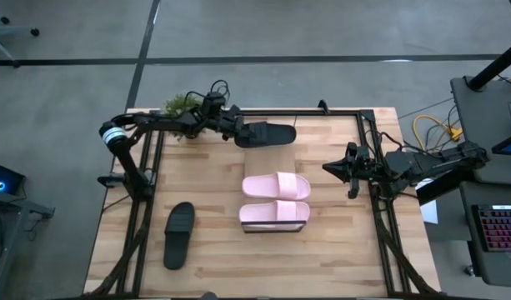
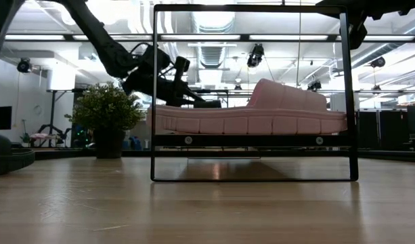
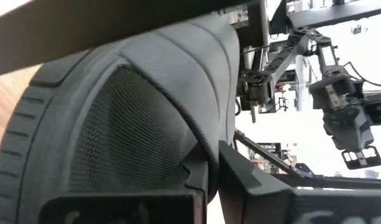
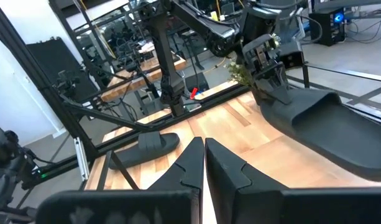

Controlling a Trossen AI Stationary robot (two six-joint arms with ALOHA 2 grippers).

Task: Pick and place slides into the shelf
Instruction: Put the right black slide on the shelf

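In the high view, nearest the lower edge of the frame, one black open-toe slide sandal lies flat on the light plank desk at lower left, well apart from everything else. Above it, right of centre, two pale pink slide sandals sit side by side on the long narrow light-wood shelf on its thin dark frame, which runs up the middle of the frame; the low view shows them resting on the raised board inside the dark rectangular frame. At the right edge of the desk, level with the pink pair, the right tool hangs idle with its two fingers pressed together, holding nothing; its wrist view shows the closed fingers over bare planks. Farther up, at the upper middle of the frame, the left tool is clamped on the toe end of a second black slide sandal, which it holds at the far end of the shelf; the left wrist view is filled by that sandal's strap. Beyond it, at the desk's upper left corner, stands a small green potted plant.
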